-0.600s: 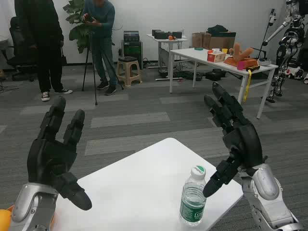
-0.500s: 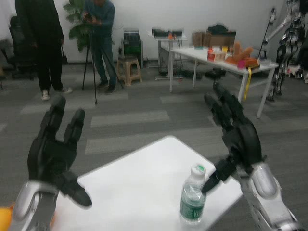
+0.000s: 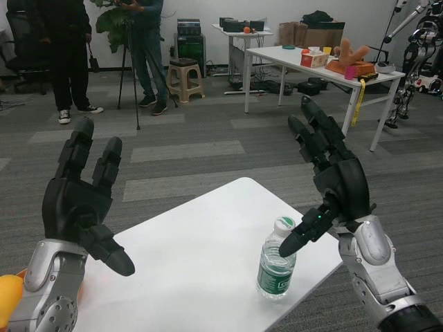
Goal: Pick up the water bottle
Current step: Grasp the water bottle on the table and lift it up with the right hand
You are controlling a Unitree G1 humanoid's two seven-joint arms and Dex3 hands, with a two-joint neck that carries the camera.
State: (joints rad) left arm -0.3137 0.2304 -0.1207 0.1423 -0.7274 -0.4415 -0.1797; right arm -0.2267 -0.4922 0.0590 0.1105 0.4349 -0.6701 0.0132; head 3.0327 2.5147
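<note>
A clear water bottle [image 3: 276,267] with a white cap and green label stands upright on the white table [image 3: 201,263], near its right edge. My right hand [image 3: 333,182] is raised just right of the bottle, fingers spread and pointing up. Its thumb reaches down to the bottle's cap and shoulder, in front of them; whether it touches I cannot tell. It holds nothing. My left hand [image 3: 81,205] is raised over the table's left side, fingers apart and empty.
An orange object [image 3: 10,299] shows at the bottom left by my left forearm. Two people [image 3: 69,55] stand at the back left by a tripod. A second white table [image 3: 315,72] with clutter is at the back right.
The whole scene has shifted up a little, so the camera tilted down. My right hand has come closer to the bottle, its thumb now over the cap. The left hand is much as before.
</note>
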